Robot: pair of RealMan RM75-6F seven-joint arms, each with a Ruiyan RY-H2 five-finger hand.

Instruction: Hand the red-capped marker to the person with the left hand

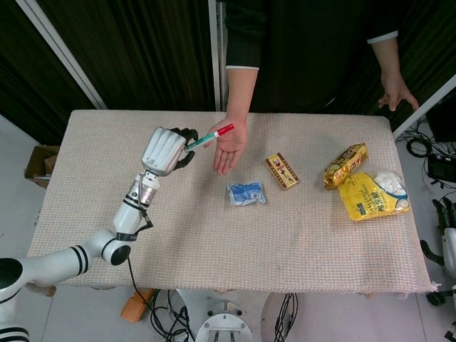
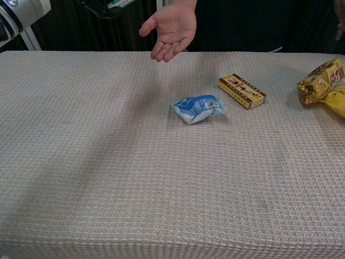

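Observation:
My left hand (image 1: 163,150) grips the red-capped marker (image 1: 212,135), raised above the table's left half. The marker's red cap points right and reaches over the person's open palm (image 1: 229,142). In the chest view only the edge of my left hand (image 2: 102,6) shows at the top, left of the person's open palm (image 2: 170,29); the marker's cap is cut off there. My right hand (image 1: 449,229) is held level above table height beyond the table's right edge; how its fingers lie cannot be made out.
On the woven cloth (image 1: 214,235) lie a blue-white packet (image 1: 246,192), a small yellow-brown box (image 1: 282,171), a gold snack bag (image 1: 345,164) and a yellow bag (image 1: 370,196). The person's other hand (image 1: 395,91) rests at the far right corner.

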